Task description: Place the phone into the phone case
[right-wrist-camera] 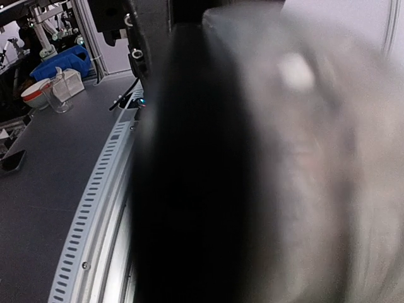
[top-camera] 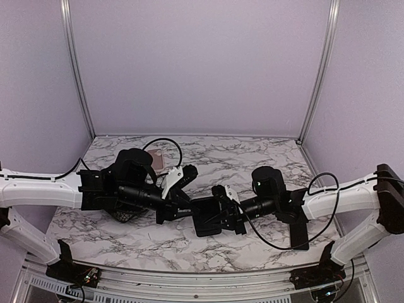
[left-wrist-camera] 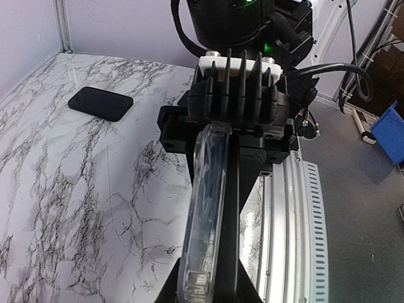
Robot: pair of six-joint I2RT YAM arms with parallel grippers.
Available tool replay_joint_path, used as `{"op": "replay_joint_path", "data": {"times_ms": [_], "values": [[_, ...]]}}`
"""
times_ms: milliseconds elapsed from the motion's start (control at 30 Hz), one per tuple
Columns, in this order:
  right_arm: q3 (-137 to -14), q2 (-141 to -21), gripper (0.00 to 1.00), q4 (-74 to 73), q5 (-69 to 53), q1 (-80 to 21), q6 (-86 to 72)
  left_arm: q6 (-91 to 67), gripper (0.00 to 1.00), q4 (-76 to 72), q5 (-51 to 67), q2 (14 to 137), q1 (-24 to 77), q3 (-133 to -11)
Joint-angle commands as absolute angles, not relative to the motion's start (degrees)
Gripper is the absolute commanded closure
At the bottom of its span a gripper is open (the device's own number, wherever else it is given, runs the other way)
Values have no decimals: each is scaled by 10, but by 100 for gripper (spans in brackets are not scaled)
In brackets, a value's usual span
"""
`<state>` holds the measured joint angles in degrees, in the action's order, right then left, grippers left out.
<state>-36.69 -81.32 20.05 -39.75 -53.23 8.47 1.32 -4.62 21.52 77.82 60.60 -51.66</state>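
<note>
**A:** Phone case (left-wrist-camera: 205, 208): count and appearance?

**B:** One. Clear glossy plastic with rounded corners. In the left wrist view it is edge-on, running from bottom centre up to mid-frame. From above it reads as a dark rectangle at lower centre, held off the marble table (top-camera: 113, 237).

**A:** Overhead view, left to right?

**B:** Pinkish flat item (top-camera: 158, 161): one, on the table at centre left, partly hidden behind the left arm. Left gripper (top-camera: 188, 212): one, fingers opening at the case's near end. Right gripper (top-camera: 225, 214): one, fingers closed at the case's far end. Whether they pinch it, I cannot tell.

**A:** Phone?

**B:** Phone (left-wrist-camera: 101, 104): one. Black and glossy, lying flat on the table at upper left of the left wrist view, well apart from the case. The right wrist view shows mostly close blur.
</note>
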Motion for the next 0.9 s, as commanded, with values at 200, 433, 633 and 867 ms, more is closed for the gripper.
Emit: {"op": "replay_joint_path", "data": {"times_ms": [200, 433, 633, 867], "values": [[-425, -748, 100, 243, -467, -529, 27, 27, 17, -39, 199, 704, 607, -570], [-457, -703, 100, 345, -471, -523, -31, 38, 18, -46, 204, 671, 608, -563], [-485, -710, 100, 385, -452, -537, -40, 47, 40, -51, 206, 694, 611, -569], [-500, -712, 100, 364, -434, -549, -25, 37, 100, -80, 199, 709, 616, -575]]}}
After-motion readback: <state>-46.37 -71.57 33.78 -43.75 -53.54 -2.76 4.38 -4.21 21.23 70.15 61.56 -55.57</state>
